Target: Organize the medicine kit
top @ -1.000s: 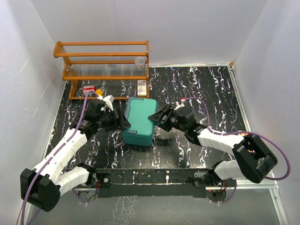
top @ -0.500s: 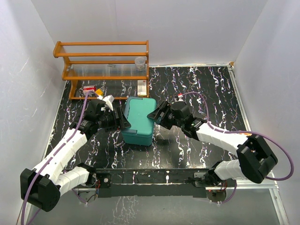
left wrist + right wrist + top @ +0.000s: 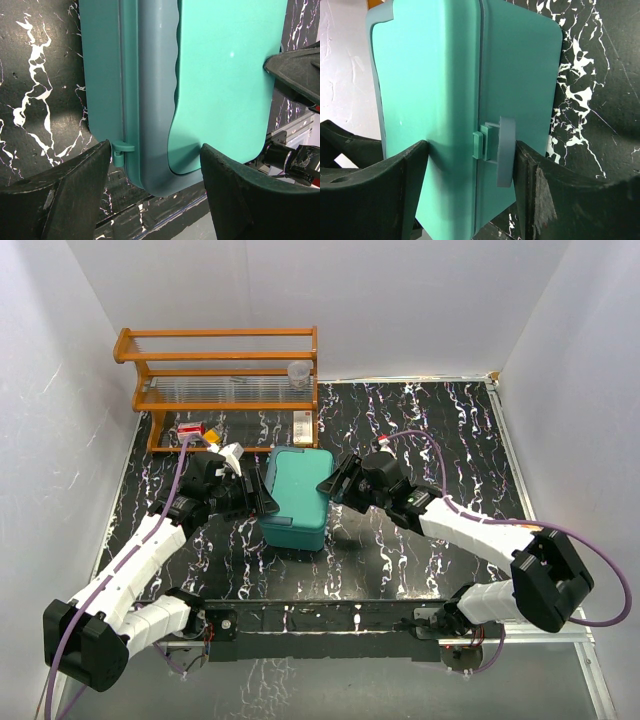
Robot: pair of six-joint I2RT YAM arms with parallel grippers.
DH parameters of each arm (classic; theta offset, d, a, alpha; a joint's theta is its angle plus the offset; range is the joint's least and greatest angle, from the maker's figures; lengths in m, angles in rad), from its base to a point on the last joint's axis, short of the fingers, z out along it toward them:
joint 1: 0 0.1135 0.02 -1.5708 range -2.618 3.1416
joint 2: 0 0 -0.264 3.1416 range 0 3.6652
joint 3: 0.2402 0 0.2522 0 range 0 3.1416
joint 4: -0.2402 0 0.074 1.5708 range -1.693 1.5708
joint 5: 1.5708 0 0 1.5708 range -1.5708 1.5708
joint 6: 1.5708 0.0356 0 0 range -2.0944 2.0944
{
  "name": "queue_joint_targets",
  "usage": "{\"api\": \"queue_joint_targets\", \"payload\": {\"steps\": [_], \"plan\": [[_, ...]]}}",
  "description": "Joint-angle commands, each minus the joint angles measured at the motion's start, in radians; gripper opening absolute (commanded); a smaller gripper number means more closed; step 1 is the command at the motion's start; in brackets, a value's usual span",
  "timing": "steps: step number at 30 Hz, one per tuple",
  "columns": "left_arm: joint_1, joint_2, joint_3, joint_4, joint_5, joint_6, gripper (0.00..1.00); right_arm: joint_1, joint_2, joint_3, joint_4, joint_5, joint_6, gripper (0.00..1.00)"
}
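"Medicine kit point(image 3: 298, 502) first: where is it?"

"It lies on your counter point(image 3: 420, 430), a little left of the middle. Its long side runs near to far and its lid point(image 3: 225, 75) is down. Your two arms meet at it, one from each side."

"What about the left fingers?"

"Your left fingers point(image 3: 60, 195) are clenched on the kit's left side. One sits high by the side wall, just beside a small tab point(image 3: 121, 149) on the seam. The other lies on the lid. The wall of the medicine kit fills the gap between them."

"And the right?"

"Your right fingers point(image 3: 370, 195) grasp the kit's right side, where the latch is. One finger presses on the lid face. The other touches the grey latch flap point(image 3: 505, 150), which stands out from the wall. In your left wrist view, a dark tip from that arm shows at the lid's right edge."

"Is anything else on the counter?"

"An orange rack point(image 3: 225, 335) stands at the far left, by the wall. A clear cup point(image 3: 299, 372) stands on it at the right end. Under the rack, a red-and-white packet point(image 3: 190, 430) lies to the left. A small box point(image 3: 302, 425) lies near the kit's far end, apart from it."
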Motion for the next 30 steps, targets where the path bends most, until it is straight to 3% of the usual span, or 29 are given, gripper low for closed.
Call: {"api": "queue_joint_targets", "payload": {"steps": [1,20,30], "plan": [[-0.004,-0.022,-0.014,-0.037,-0.006,0.014,0.70,0.017,-0.015,0.056,-0.070,0.053,-0.036,0.61],[-0.004,-0.016,-0.007,-0.038,-0.011,0.007,0.70,0.072,0.028,0.151,-0.187,0.112,-0.097,0.58],[-0.004,-0.019,-0.001,-0.047,-0.012,0.014,0.70,0.140,0.066,0.234,-0.279,0.224,-0.125,0.67]]}}
